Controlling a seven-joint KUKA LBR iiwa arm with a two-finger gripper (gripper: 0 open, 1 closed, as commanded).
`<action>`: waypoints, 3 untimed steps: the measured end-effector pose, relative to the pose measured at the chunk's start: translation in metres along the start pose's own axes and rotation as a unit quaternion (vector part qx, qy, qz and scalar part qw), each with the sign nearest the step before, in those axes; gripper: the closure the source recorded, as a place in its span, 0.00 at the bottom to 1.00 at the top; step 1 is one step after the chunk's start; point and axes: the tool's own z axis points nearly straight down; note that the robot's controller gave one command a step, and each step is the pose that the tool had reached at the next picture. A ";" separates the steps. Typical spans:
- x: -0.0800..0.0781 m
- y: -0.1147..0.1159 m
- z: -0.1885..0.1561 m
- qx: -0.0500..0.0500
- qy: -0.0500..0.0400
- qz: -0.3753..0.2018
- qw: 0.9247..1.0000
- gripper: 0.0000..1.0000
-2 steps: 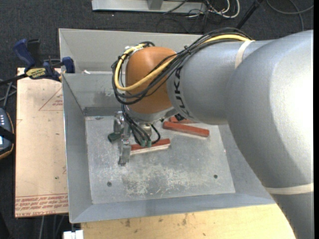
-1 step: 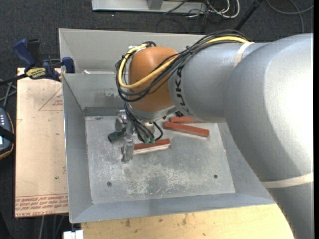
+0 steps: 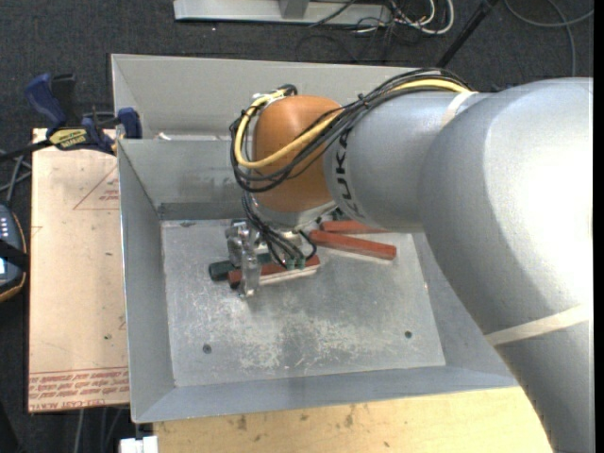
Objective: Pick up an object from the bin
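My gripper (image 3: 248, 270) is low over the back left part of the bin floor, under the orange wrist cover. Right at it lies a small flat tool (image 3: 288, 270) with a red and white body and a dark end (image 3: 223, 272) that pokes out to the left. The gripper stands on or against the left half of this tool and hides its middle. Whether the tool is gripped is hidden. A long red tool with two arms (image 3: 363, 244) lies just to the right, partly under the arm.
The arm's thick grey link covers the bin's right side and back right corner. The bare, scuffed metal floor stretches from the gripper to the front wall. The bin's sloped left wall is close to the dark end of the tool.
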 end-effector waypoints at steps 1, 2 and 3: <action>0.000 0.000 0.000 0.000 0.000 0.000 1.000 1.00; 0.013 -0.001 -0.044 0.000 0.006 0.003 1.000 1.00; 0.007 0.018 -0.237 0.000 -0.003 -0.029 1.000 1.00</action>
